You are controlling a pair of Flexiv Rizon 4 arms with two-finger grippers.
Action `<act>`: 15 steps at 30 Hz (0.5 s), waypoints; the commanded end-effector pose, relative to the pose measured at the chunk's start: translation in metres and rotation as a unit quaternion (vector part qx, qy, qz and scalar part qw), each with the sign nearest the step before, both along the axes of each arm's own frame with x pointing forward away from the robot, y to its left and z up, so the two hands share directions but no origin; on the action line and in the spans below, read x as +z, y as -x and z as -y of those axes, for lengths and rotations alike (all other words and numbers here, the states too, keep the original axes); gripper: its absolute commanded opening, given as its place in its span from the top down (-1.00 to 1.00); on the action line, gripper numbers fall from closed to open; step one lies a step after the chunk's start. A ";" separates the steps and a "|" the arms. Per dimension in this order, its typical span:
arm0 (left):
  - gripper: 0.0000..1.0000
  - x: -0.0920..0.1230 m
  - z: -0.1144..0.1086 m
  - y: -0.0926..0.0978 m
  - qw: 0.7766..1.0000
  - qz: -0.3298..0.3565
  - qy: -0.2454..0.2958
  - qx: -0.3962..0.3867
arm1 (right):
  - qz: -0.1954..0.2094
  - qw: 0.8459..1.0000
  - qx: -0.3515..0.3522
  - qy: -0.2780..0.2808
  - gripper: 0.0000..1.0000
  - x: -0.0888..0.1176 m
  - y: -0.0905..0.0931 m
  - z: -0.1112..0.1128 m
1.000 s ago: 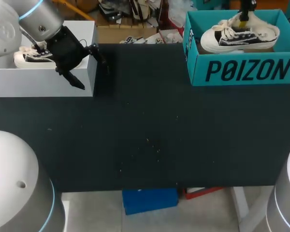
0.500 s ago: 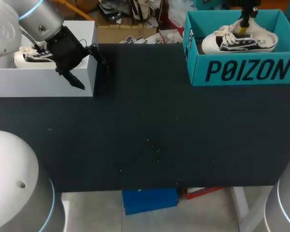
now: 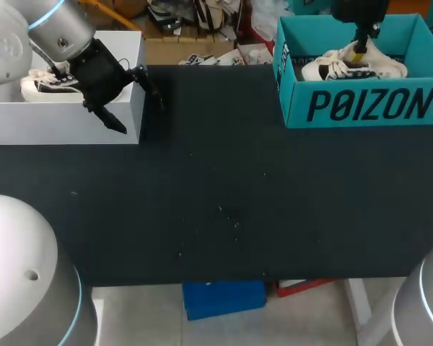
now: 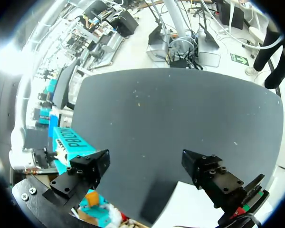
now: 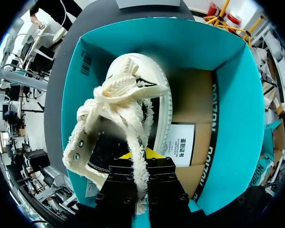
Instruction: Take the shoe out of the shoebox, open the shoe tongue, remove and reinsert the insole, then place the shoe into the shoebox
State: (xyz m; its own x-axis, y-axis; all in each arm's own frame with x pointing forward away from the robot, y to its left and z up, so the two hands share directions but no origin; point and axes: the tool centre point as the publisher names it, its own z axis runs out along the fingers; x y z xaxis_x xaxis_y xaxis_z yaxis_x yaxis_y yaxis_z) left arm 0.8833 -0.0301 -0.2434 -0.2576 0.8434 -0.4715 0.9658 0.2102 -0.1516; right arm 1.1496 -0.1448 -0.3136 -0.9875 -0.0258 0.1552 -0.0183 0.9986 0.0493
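The cream-and-black canvas sneaker (image 5: 133,90) is seen low inside the teal cardboard shoebox (image 3: 368,104), pinched by the closed fingers of the right gripper (image 5: 137,156). The final placing is judged nearly done; only release is left. The left gripper (image 4: 145,159) is held wide open, empty, above the black table (image 3: 216,180).

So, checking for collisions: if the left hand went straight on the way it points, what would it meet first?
Probably the black table; nothing shows ahead of the left hand before it, though depth is unclear.

A grey box (image 3: 58,122) holding a white sneaker (image 3: 36,90) sits on the dark table (image 3: 224,187).
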 end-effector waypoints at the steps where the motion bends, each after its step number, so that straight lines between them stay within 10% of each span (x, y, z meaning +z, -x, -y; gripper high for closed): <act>1: -1.00 0.000 0.000 0.000 1.000 0.000 -0.002 0.000 | -0.023 1.000 0.001 -0.005 1.00 -0.017 -0.010 0.000; 15: -1.00 0.000 0.000 0.000 1.000 0.000 -0.002 0.000 | -0.053 0.998 0.007 -0.015 1.00 -0.047 -0.010 0.000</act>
